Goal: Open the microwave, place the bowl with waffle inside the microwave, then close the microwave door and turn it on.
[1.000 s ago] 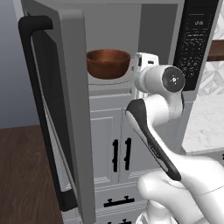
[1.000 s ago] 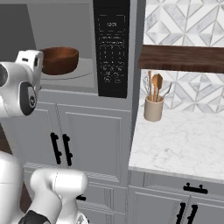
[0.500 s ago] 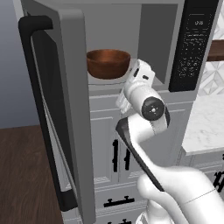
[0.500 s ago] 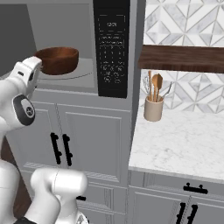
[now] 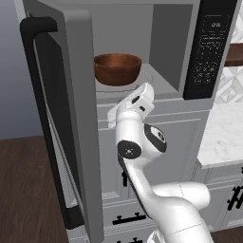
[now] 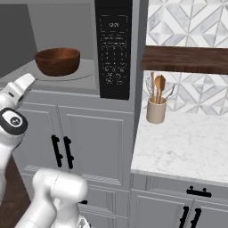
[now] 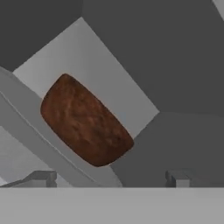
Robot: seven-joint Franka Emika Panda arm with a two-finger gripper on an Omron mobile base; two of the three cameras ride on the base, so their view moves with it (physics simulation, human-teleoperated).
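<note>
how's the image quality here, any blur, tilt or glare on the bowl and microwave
Hand view: soft and blurry, rolled so the bowl sits diagonally, its texture smeared. Left base view: sharp, a faint gloss on the bowl's rim, flat even light in the microwave cavity. Right base view: crisp, no glare on the keypad panel, soft shadow under the wooden shelf.

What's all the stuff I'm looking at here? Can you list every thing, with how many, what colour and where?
microwave: one, grey, built in above the cabinets
microwave door: one, grey with black bar handle, swung open to the left
bowl: one, reddish-brown, inside the microwave on the turntable
keypad panel: one, black, right of the cavity
cabinet doors: several, grey with black handles, below the microwave and counter
counter: one, white marble, right of the microwave
utensil crock: one, beige, holding wooden spoons, on the counter
shelf: one, dark wood, above the crock
floor: dark wood
tool: one, white, open, below the cavity's front, apart from the bowl
</note>
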